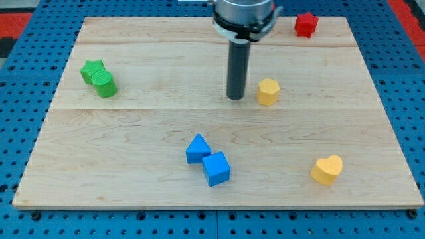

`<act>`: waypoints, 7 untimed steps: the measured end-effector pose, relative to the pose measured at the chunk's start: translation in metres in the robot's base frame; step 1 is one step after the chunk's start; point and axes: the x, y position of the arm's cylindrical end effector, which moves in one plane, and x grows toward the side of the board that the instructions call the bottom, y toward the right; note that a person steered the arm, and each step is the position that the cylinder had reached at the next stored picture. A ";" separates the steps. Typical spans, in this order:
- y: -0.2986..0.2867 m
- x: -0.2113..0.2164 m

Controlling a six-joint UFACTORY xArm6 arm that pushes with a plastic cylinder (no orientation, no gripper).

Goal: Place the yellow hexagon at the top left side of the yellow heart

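The yellow hexagon (pixel 268 91) stands on the wooden board right of the middle. The yellow heart (pixel 327 169) lies near the view's bottom right, well below and to the right of the hexagon. My tip (pixel 236 98) rests on the board just left of the yellow hexagon, a small gap between them.
A red star-like block (pixel 306 24) sits at the top right. A green star (pixel 92 70) and a green cylinder (pixel 105 84) touch at the left. A blue triangle (pixel 197 149) and a blue cube (pixel 216 168) touch at the bottom middle. The board's edge (pixel 219 207) runs along the bottom.
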 end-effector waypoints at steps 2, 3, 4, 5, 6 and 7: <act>0.067 -0.006; 0.067 0.032; 0.067 0.042; 0.061 0.002; 0.076 -0.013; 0.128 0.029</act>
